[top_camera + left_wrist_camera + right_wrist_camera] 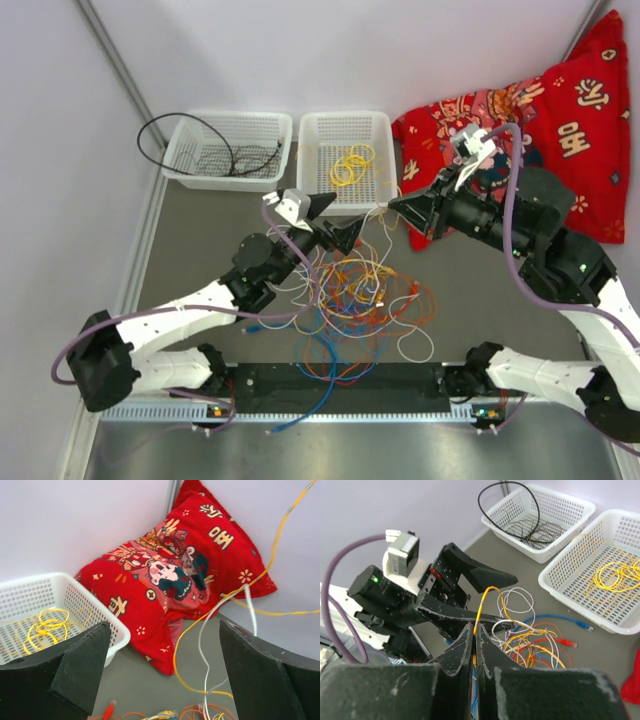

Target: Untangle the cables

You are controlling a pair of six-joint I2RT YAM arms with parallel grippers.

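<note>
The cables [362, 295] lie in a tangled heap of yellow, orange, blue, white and red loops at mid-table, also seen in the right wrist view as a tangle [535, 641]. My right gripper [394, 207] is shut on a yellow cable [485, 596], pinched at the fingertips [474, 628] and lifted above the heap. That yellow cable [227, 596] hangs slack across the left wrist view beside a white cable [202, 645]. My left gripper [345, 218] hovers just left of the right one, its jaws wide open [164, 626] with nothing between them.
A white basket [186, 158] at the back left holds black cable. A second white basket [310, 140] beside it holds coiled yellow cables [350, 165]. A red patterned cushion [540, 110] lies at the back right. Walls enclose the far and left sides.
</note>
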